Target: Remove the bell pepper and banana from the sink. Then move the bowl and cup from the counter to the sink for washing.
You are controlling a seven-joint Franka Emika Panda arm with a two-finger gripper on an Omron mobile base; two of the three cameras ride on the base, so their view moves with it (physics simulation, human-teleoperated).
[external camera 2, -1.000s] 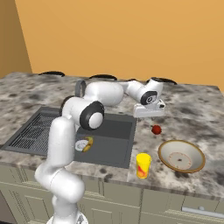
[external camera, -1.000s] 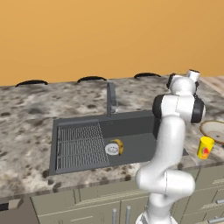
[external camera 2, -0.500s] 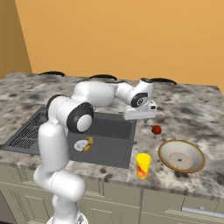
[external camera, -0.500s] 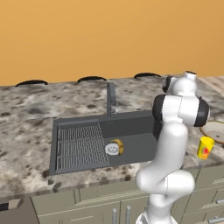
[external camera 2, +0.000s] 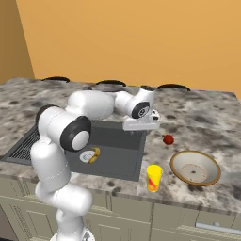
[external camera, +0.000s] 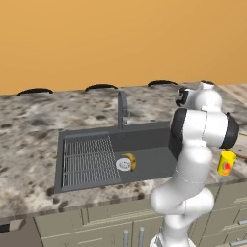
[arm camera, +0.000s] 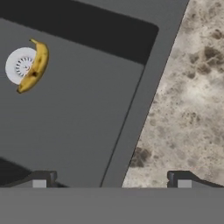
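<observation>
A speckled granite counter (external camera 2: 202, 110) carries everything here. Set into it is the dark grey sink (external camera: 144, 140), where the banana (arm camera: 34, 65) lies on the basin floor, curved against the round white drain (arm camera: 18, 64). On the counter itself sit the red bell pepper (external camera 2: 168, 139), the beige bowl (external camera 2: 195, 168) and the yellow cup (external camera 2: 154, 178), each apart from the others.
</observation>
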